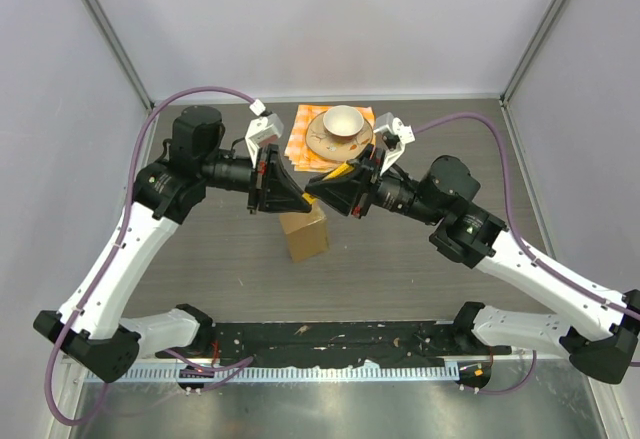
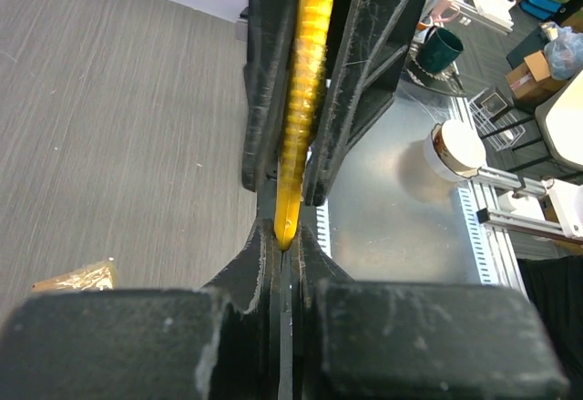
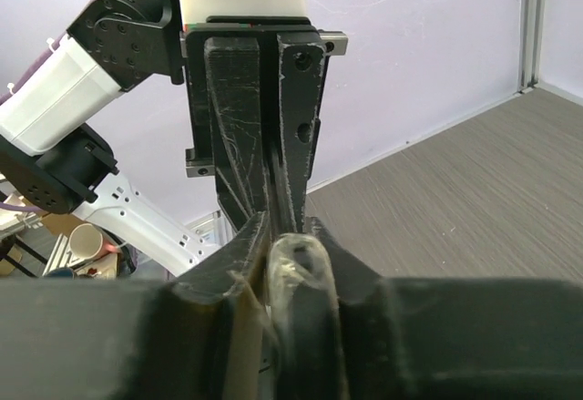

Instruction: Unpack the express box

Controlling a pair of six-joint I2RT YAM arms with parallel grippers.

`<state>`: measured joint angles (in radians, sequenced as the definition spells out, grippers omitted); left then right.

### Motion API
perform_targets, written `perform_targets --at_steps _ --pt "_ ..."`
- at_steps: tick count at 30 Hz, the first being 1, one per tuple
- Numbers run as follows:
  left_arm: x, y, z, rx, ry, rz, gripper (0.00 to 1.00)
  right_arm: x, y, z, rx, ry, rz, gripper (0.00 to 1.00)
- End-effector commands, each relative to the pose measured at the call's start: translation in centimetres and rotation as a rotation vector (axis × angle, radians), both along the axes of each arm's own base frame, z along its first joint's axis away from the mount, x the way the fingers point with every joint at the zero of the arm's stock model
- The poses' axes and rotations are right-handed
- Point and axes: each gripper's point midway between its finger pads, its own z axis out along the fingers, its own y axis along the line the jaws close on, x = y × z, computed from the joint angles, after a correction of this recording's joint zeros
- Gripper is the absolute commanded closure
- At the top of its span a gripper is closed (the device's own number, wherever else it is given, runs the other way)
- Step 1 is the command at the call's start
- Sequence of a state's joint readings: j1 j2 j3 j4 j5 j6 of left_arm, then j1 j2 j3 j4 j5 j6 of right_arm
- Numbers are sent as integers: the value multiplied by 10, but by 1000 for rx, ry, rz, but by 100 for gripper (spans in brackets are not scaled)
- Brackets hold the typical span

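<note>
The express box (image 1: 306, 235) is a small brown cardboard box on the table, right under both grippers. My right gripper (image 1: 316, 190) is shut on a yellow ridged item (image 1: 341, 171), which lies along its fingers (image 2: 351, 99). In the right wrist view, something pale and translucent (image 3: 299, 259) is pinched at the right gripper (image 3: 290, 236) tips. My left gripper (image 1: 298, 202) is shut and meets the right one tip to tip. The yellow item (image 2: 305, 99) ends in the notch of the left gripper (image 2: 287, 241) tips. I cannot tell what is inside the box.
A cup on a saucer (image 1: 340, 131) sits on an orange checkered cloth (image 1: 300, 139) just behind the grippers. A bit of brown cardboard (image 2: 77, 277) shows low left in the left wrist view. The metal rail (image 1: 330, 369) runs along the near edge.
</note>
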<state>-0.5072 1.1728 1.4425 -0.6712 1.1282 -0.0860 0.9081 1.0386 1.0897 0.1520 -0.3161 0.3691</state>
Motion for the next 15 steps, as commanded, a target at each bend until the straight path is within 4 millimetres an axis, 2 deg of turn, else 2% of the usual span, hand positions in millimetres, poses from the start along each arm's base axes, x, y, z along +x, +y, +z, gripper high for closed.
perform_targets --at_steps 1,2,3,5,7,8,9,10,12,14,15 --pt "-7 3 8 -23 -45 -9 100 -8 -1 17 61 -25 36 80" --pt "-6 3 7 -21 -41 -7 100 -8 -1 17 62 -25 39 95" --pt "-6 4 7 -19 -40 -4 100 -9 -1 18 66 -27 41 99" --pt "-2 4 5 -9 -54 26 100 -10 -1 18 64 -29 45 99" --pt "1 7 -1 22 -70 47 74 -9 -5 17 53 -34 27 99" --pt "3 8 -4 43 -64 62 54 -7 -7 17 47 -37 8 99" --pt "11 11 -10 74 -103 104 14 -2 -11 9 20 -22 -29 99" --pt "18 14 -17 104 -123 137 1 1 -17 9 7 -43 -63 99" --pt "30 23 -36 192 -187 190 0 9 -27 -5 -50 -28 -132 99" --pt "37 32 -59 280 -224 194 0 12 -40 -9 -78 -64 -190 99" --pt "50 39 -74 355 -234 249 0 15 -44 -25 -138 -37 -214 99"
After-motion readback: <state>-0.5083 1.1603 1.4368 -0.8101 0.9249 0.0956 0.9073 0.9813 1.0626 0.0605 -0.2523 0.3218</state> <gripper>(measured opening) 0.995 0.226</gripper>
